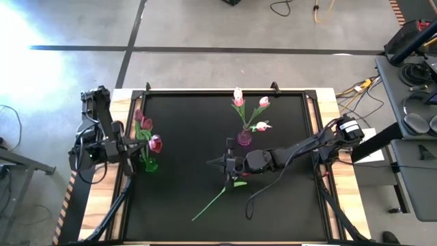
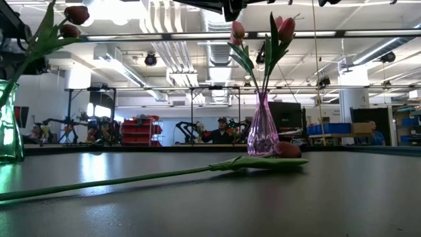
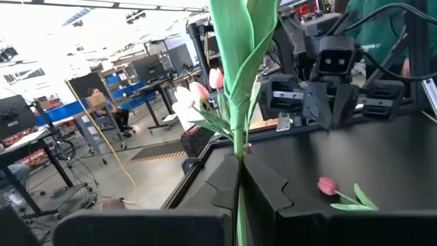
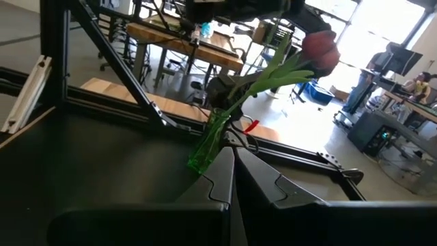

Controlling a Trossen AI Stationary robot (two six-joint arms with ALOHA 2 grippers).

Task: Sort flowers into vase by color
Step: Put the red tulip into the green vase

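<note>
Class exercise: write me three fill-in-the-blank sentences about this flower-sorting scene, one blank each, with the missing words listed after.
1. The dark red tulips stand in the ____ vase.
2. The pale pink tulips stand in the ____ vase.
3. One loose tulip lies flat on the black ____, under the right tool.

Missing words: green; pink; table

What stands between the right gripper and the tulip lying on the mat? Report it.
Nothing visible: the right gripper hangs well above the lying tulip, only air between. The left gripper holds a red tulip at the green vase.
</note>
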